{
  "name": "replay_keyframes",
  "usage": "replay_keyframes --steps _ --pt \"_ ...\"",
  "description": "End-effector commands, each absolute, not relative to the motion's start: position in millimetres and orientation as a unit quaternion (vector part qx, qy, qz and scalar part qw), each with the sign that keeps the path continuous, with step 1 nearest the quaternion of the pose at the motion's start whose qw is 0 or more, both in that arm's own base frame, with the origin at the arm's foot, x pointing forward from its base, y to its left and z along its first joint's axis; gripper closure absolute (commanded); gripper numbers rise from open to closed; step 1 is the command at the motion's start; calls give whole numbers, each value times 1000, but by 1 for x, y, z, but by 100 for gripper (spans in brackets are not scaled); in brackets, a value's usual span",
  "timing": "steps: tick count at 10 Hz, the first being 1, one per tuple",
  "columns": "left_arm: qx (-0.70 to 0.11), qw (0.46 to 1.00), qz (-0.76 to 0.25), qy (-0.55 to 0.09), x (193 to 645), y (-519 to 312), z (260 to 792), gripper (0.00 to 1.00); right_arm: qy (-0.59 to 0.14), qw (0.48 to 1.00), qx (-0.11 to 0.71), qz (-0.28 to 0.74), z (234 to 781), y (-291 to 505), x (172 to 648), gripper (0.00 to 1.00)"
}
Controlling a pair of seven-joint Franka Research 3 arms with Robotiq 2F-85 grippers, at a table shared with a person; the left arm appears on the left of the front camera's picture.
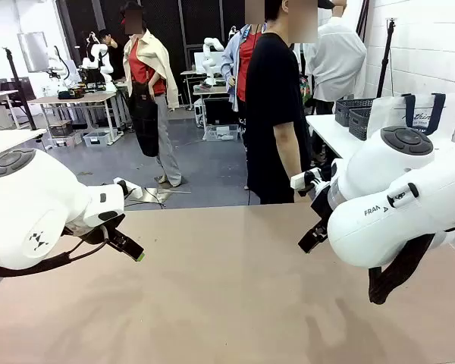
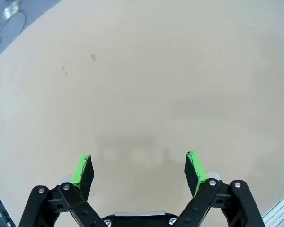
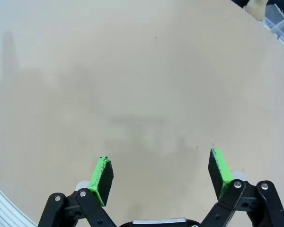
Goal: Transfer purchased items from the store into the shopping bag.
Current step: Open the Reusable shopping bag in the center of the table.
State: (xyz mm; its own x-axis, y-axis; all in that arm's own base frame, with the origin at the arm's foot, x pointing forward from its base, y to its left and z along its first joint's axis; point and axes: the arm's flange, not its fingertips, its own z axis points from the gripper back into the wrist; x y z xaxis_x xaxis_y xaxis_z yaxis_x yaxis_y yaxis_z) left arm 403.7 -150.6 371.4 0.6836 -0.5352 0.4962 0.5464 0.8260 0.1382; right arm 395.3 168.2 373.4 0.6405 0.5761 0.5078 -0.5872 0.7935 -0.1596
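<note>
Left gripper [image 2: 138, 165], right gripper [image 3: 160, 168]: both hanging spread, empty. Shopping bag [image 1: 388, 115]: sitting well apart; likely limp, light; take by straps [image 1: 438, 114].

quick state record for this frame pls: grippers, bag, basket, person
left gripper: open, nothing between the pads, over the tan tabletop
right gripper: open, nothing held, over the same tabletop
shopping bag: upright on white side table, far right, behind the right arm
mesh baskets: dark grey, beside the bag; contents too far off to tell
person: black shirt, standing at the far edge
</note>
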Motion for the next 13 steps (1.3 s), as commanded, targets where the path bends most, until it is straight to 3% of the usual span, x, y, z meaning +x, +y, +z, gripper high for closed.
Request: replay_keyframes --steps 1,13 --pt "-10 917 -295 -267 404 -151 371 0 -277 906 10 321 373 168 395 0" --pt "-10 917 -295 -267 404 -151 371 0 -277 906 10 321 373 168 395 0"
